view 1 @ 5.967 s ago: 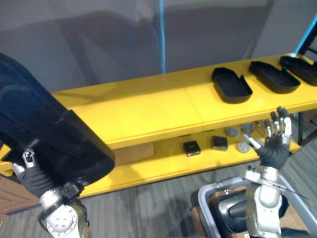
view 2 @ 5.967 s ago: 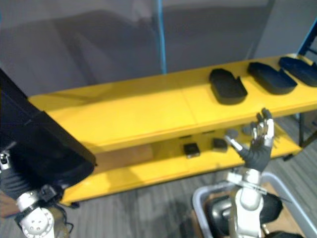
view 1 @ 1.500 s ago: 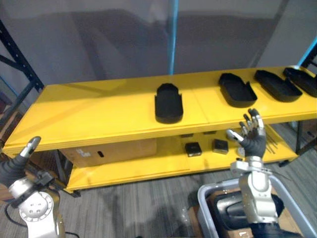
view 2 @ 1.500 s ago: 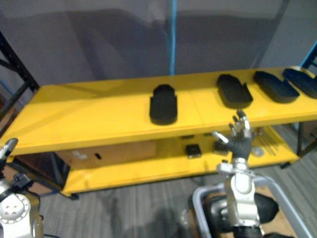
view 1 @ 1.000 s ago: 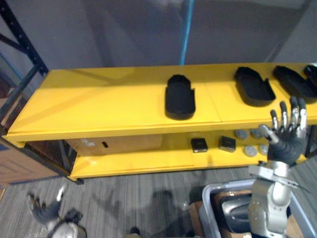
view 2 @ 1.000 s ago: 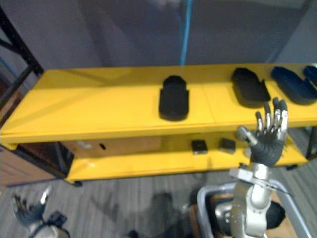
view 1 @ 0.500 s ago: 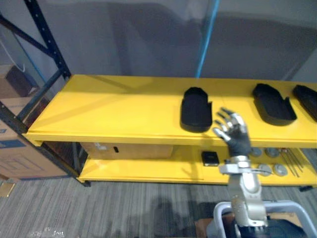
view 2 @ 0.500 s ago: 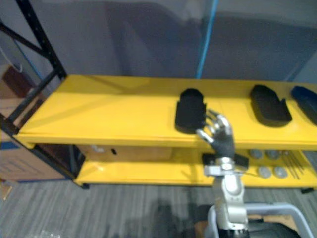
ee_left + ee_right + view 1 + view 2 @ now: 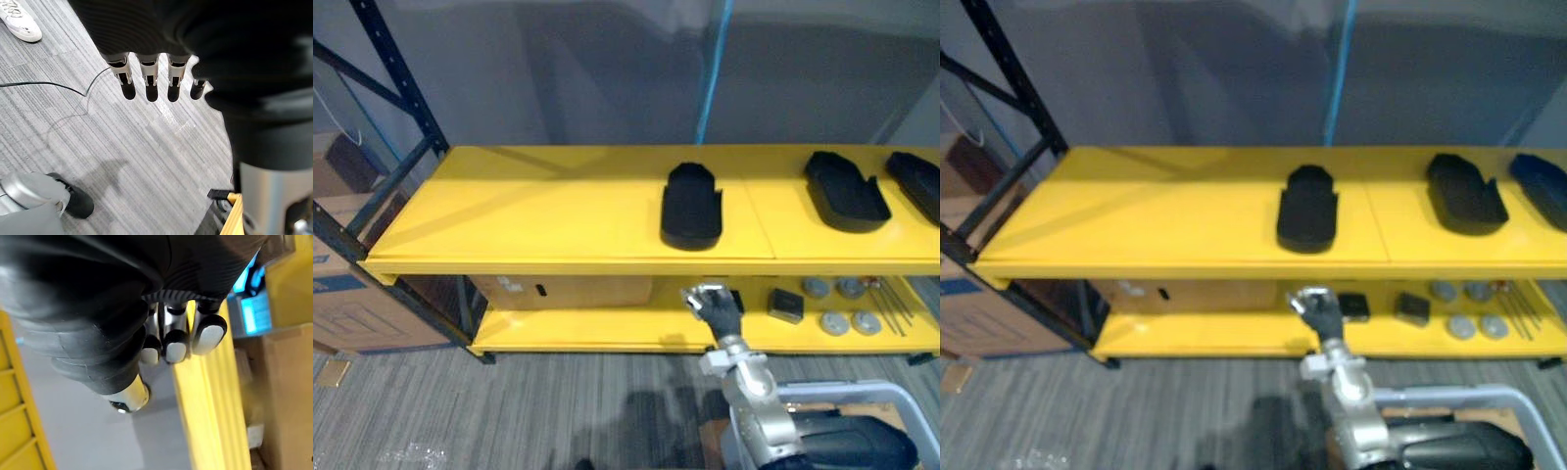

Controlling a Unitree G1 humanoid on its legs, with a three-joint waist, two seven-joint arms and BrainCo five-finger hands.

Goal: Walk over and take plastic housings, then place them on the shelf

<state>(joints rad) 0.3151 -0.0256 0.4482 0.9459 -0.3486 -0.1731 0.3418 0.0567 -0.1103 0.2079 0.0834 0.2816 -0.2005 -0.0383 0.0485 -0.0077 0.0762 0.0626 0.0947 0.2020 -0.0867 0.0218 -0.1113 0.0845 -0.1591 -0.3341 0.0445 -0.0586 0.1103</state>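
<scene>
On the top deck of the yellow shelf [image 9: 538,211] three black plastic housings are lying well apart from one another. The leftmost housing [image 9: 692,206] is sitting near the centre seam. The second housing [image 9: 847,191] is sitting further to our right, and the third housing [image 9: 918,184] is running off the right edge of our view.

Neither of our hands is holding a housing. We are holding our right hand [image 9: 717,308] low, in front of the shelf's lower deck and below the leftmost housing. Its fingertips [image 9: 209,337] are turning back toward the wrist camera, so the fingers seem to be curled in on nothing, with the thumb lying apart from them.

Our left hand [image 9: 146,29] is hanging down over grey carpet [image 9: 122,147]. Its fingers [image 9: 149,81] are slanting down in a row, fully spread and touching nothing. A person's white shoe [image 9: 18,22] is resting on the carpet nearby.

A cardboard box [image 9: 568,291], a small black box [image 9: 786,305] and grey discs [image 9: 834,322] are sitting on the lower deck. A grey bin [image 9: 842,390] is standing on the floor at our lower right, below the right hand.
</scene>
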